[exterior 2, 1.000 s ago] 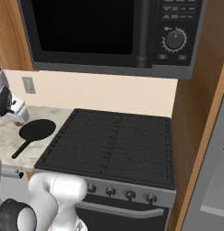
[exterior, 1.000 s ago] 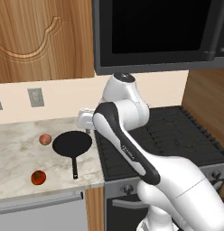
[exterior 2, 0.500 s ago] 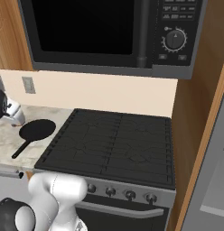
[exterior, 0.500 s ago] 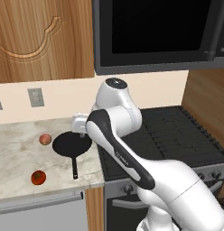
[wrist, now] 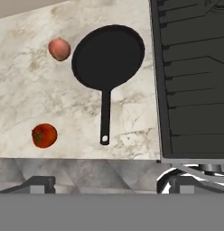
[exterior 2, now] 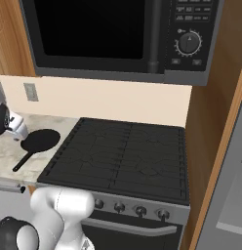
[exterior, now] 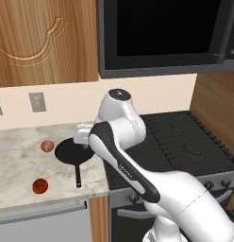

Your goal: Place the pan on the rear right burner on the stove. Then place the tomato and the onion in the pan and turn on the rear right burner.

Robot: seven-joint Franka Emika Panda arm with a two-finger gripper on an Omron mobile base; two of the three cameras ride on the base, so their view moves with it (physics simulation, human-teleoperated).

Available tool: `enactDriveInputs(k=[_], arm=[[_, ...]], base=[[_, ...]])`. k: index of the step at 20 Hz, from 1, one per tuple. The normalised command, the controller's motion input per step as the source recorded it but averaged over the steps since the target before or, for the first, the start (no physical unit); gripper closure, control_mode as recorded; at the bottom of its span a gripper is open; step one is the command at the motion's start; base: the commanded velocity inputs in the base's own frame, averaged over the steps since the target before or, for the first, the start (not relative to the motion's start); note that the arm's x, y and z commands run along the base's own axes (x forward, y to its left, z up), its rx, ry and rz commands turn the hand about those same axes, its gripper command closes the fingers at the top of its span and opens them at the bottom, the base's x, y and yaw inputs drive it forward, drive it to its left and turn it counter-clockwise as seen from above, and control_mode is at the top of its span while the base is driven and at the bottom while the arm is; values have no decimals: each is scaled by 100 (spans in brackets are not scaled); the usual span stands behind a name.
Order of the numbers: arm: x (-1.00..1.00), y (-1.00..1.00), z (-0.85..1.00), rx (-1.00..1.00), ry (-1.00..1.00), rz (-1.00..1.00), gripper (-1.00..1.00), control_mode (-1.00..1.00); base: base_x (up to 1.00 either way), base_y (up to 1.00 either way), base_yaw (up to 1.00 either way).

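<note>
Glossy red-orange tomato (exterior: 39,185) sitting nearest counter edge on beige marbled stone countertop (exterior: 15,163). Flat matte-black frying pan (exterior: 74,151) lying beyond, beside black ridged-grate gas stove (exterior: 185,142). Pale peach-pink onion (exterior: 47,146) resting just left. Gripper (exterior: 82,135) hovering above pan, jaws spread wide, gripping nothing. Black microwave (exterior 2: 118,34) hanging overhead.

Microwave (exterior 2: 118,36), black, mounted above the cooktop level, with a vertical door handle and a round dial on its right-hand control panel; wooden wall cabinet (exterior: 43,40) to its left, door carved with a curved groove; cream backsplash wall (exterior: 67,97) beneath, carrying a grey electrical outlet (exterior: 37,101); marble-patterned countertop (wrist: 28,99), beige with grey veining; grey drawer front with a bar handle (exterior: 43,210) under the countertop's front edge; tall wooden side panel (exterior 2: 213,146) at the far right.
</note>
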Motion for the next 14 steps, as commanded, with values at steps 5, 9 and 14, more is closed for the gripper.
enactDriveInputs(k=[5,9,14], arm=[[0,11,-18,0,-11,0,-100,-100],[0,13,-21,1,-13,0,-100,-100],[0,1,-2,2,-4,0,-100,-100]], base=[[0,0,0],[0,0,0],[0,0,0]])
